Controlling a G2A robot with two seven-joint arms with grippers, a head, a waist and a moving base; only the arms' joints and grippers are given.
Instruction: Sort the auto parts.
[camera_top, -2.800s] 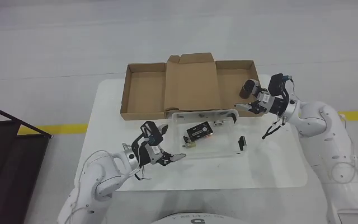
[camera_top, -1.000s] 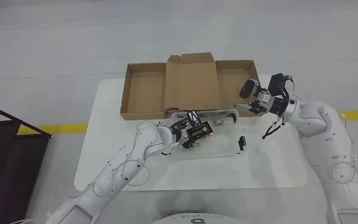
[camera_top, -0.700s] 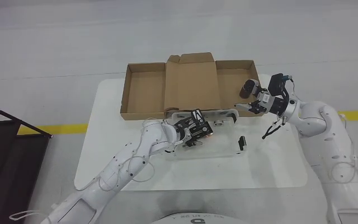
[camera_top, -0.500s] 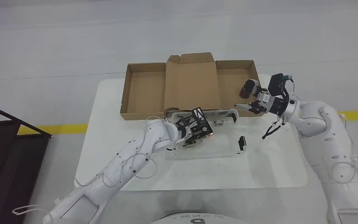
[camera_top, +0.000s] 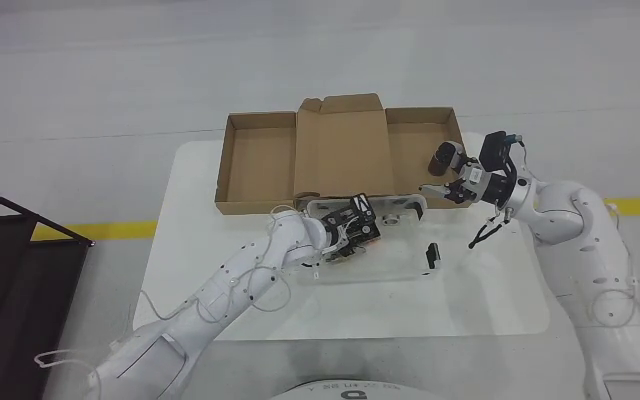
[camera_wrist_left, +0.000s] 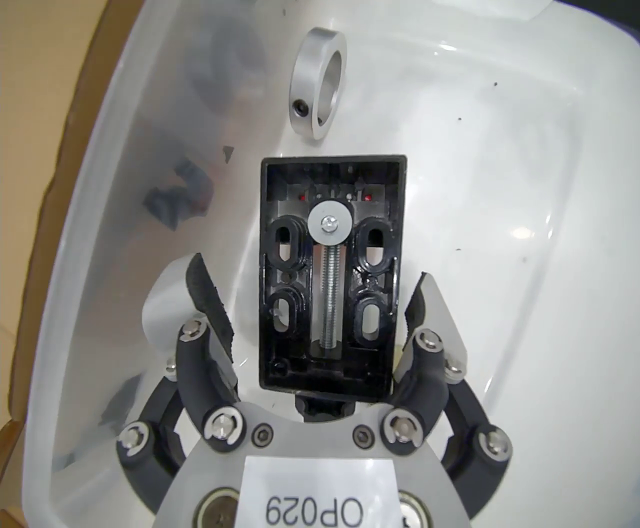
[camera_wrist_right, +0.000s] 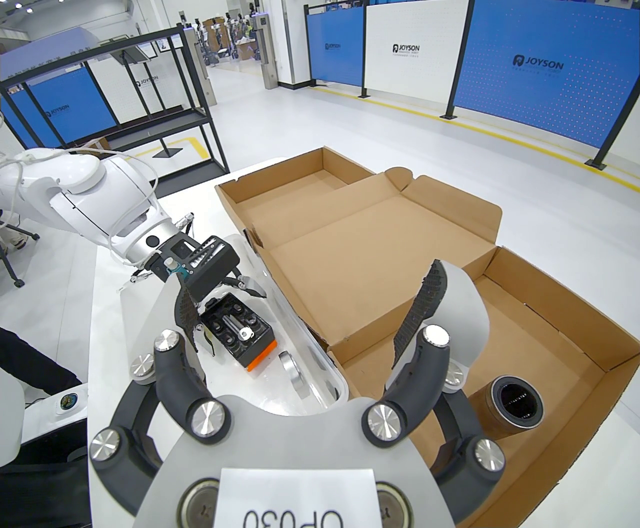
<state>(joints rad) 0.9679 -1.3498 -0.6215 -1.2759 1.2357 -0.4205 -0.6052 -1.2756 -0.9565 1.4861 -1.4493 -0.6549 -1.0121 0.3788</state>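
Note:
A black rectangular housing (camera_wrist_left: 330, 280) with a central screw lies flat in the clear plastic tray (camera_wrist_left: 525, 165). My left gripper (camera_wrist_left: 311, 274) is open and low in the tray, one finger on each side of the housing's near end, neither visibly touching it. A silver ring (camera_wrist_left: 317, 102) stands just beyond the housing. From above, the left gripper (camera_top: 352, 232) covers part of the housing (camera_top: 365, 238). My right gripper (camera_wrist_right: 310, 282) hangs open and empty over the cardboard box's right compartment, where a dark cylinder (camera_wrist_right: 512, 400) lies.
The open cardboard box (camera_top: 340, 150) has three sections and sits right behind the tray (camera_top: 400, 268). A small black part (camera_top: 431, 256) stands near the tray's right end. The white table has free room at the front and left.
My left arm has swung from the table's front left into the tray and settled its open gripper around the black housing. The right arm has not moved.

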